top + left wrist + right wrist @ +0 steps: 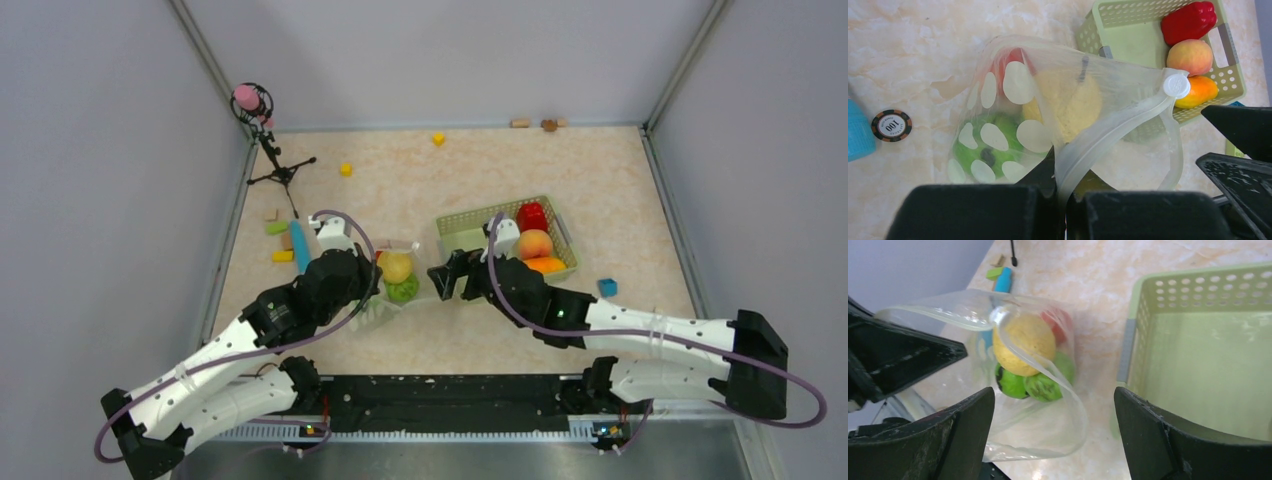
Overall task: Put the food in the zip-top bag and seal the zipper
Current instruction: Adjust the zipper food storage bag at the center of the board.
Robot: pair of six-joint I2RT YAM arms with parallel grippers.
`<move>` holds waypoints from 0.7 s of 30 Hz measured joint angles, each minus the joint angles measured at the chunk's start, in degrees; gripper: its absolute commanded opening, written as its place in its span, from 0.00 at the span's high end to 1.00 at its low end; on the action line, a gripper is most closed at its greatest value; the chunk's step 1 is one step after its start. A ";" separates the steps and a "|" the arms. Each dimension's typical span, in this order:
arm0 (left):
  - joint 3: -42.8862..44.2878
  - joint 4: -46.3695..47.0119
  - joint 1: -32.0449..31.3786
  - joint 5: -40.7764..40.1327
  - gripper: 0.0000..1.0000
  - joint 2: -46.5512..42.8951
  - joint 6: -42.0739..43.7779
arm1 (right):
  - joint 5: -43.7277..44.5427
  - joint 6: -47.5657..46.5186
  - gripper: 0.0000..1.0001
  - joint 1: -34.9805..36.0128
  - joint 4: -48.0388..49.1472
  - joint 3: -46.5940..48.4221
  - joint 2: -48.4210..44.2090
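Glossy clear plastic zip-top bag point(1098, 125), matt plastic basket point(1133, 15), smooth marbled table point(913, 50)

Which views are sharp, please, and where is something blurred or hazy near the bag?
Top external: even light, soft shadows, all fairly sharp. Left wrist: the fingers of the left gripper are dark and blurred close to the lens, and the food looks hazy through the zip-top bag. Right wrist: the fingers of the right gripper are blurred too, the basket slightly soft.
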 measured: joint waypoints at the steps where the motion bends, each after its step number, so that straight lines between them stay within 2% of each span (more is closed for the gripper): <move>1: 0.00 0.00 0.00 0.00 1.00 0.02 0.00 | 0.55 0.20 0.15 0.00 -0.66 -0.72 -0.39; 3: 0.00 0.00 0.00 0.00 1.00 0.02 0.00 | 0.94 0.61 0.18 0.02 -2.19 -1.44 -0.44; 5: 0.00 0.00 0.00 0.00 1.00 0.02 0.00 | 1.11 1.01 0.28 0.00 -3.89 -1.51 0.09; 7: 0.00 0.00 0.00 0.00 1.00 0.02 0.00 | 1.14 1.42 0.45 0.02 -4.85 -1.51 1.31; 9: 0.00 0.00 0.00 0.00 1.00 0.02 0.00 | 1.16 1.84 0.72 0.00 -5.64 -1.51 2.56; 13: 0.00 -0.02 0.00 0.00 1.00 0.02 0.00 | 0.83 1.60 1.00 0.02 -6.45 -1.49 4.42; 21: 0.00 -0.57 0.00 -0.44 1.00 -0.81 0.02 | -2.01 -4.09 1.00 0.02 -5.86 3.54 6.03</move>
